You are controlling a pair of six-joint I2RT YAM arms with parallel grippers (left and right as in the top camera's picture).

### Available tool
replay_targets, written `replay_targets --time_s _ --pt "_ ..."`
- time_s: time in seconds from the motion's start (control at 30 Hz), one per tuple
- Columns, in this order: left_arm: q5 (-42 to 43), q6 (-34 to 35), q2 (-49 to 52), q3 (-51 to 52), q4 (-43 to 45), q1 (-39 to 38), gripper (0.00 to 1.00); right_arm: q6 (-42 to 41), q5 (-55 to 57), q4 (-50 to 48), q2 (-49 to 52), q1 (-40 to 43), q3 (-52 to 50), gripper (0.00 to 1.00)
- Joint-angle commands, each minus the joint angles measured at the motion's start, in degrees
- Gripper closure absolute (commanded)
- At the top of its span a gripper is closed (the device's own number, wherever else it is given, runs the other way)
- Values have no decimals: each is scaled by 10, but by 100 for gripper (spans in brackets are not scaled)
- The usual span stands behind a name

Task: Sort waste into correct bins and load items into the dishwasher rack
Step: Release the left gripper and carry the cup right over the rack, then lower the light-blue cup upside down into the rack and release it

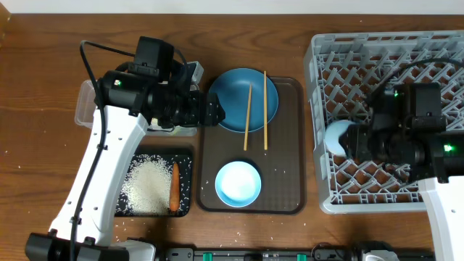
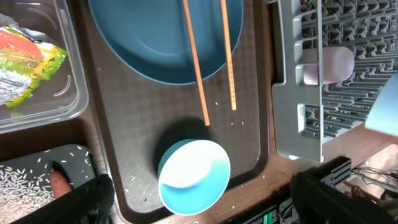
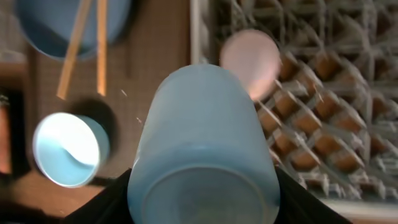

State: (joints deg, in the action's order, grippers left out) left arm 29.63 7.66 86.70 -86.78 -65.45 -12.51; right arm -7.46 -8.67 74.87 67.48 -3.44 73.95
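1. Grained brown wood: the table [image 1: 43,109].
2. Matt grey moulded plastic: the dishwasher rack [image 1: 384,36].
3. Clear, glossy plastic: the tub [image 2: 74,93].
4. Shiny, crinkled film: the snack wrapper [image 2: 28,59].
5. Pale bare wood: the chopsticks [image 2: 197,68].
6. Smooth, satiny surface: the light blue cup [image 3: 205,130].
7. Dark, finely textured, matt: the serving tray [image 2: 249,118].

Both chopsticks [image 1: 247,116] lie across the blue plate [image 1: 230,101] on the tray [image 1: 287,163]

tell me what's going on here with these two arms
The right jaws hold the light blue cup over the dishwasher rack, where the pink cup already sits. The left jaws stand open and empty near the clear tub holding the snack wrapper. Rice and carrot lie in the black tray. The blue plate, chopsticks and blue bowl are on the brown tray.
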Motion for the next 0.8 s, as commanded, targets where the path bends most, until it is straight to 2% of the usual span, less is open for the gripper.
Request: replay_targets --time_s 0.0,0.3,0.77 --pt "-6 0 3 3 -1 2 7 -24 54 25 -3 5 10 79" --pt "-6 0 3 3 -1 2 5 -35 72 96 -3 5 7 80" --pt "-6 0 3 3 -1 2 4 -62 74 61 -3 5 -71 80"
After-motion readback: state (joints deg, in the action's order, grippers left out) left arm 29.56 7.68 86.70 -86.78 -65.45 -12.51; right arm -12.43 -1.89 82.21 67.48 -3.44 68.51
